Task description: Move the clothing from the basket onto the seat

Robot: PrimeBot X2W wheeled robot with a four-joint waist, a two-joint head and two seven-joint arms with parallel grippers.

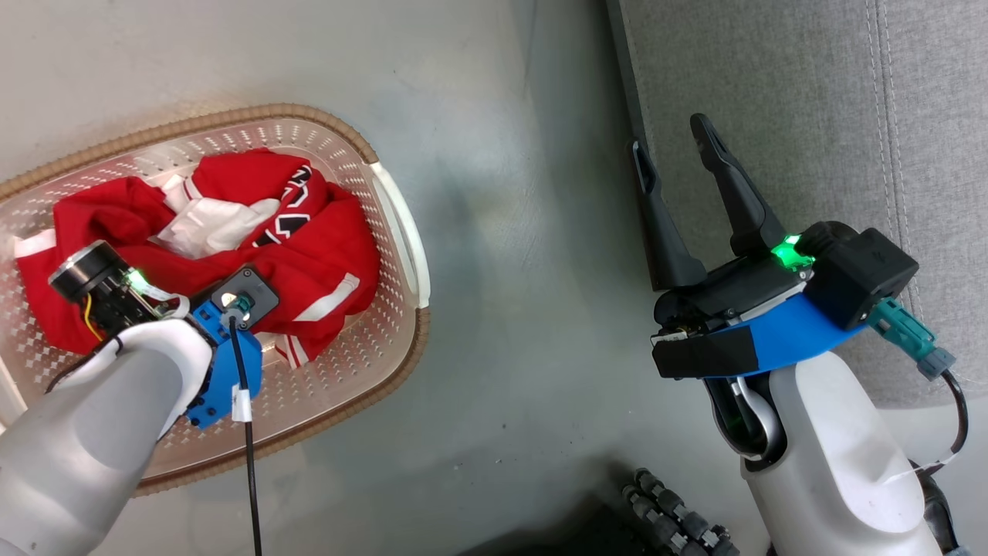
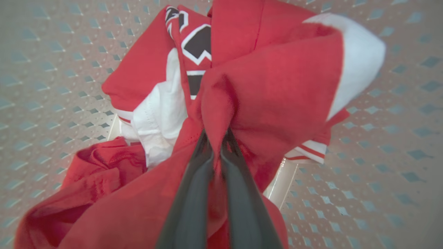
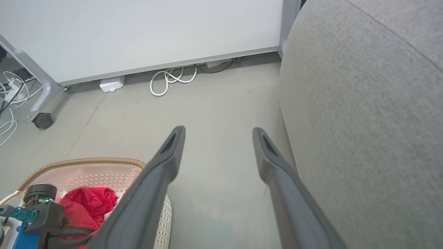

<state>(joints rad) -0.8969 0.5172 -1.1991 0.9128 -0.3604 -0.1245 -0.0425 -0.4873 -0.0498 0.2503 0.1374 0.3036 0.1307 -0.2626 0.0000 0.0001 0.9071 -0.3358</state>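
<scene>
Red clothing (image 2: 270, 86) bunched in the basket (image 1: 231, 116), a fold pinched in the closed left gripper (image 2: 216, 135); right gripper (image 1: 670, 135) spread beside the seat (image 1: 772, 77). Lift straight up so trailing fabric clears the basket

A smooth grey floor (image 1: 502, 232) is seen in the head view, marked with faint scuffs and pale reflections. In the right wrist view, a large white panel (image 3: 138, 31) is set upright at the far side of that floor and edged along its bottom by a grey metal strip. A looped white cable (image 3: 171, 77) is laid just before it, with a small white box (image 3: 111, 84) near the loop's left. Further left, a slanted grey metal leg (image 3: 34, 79) is ended by a dark caster wheel (image 3: 43, 121), and loose white cords (image 3: 8, 100) are strewn beside it.
</scene>
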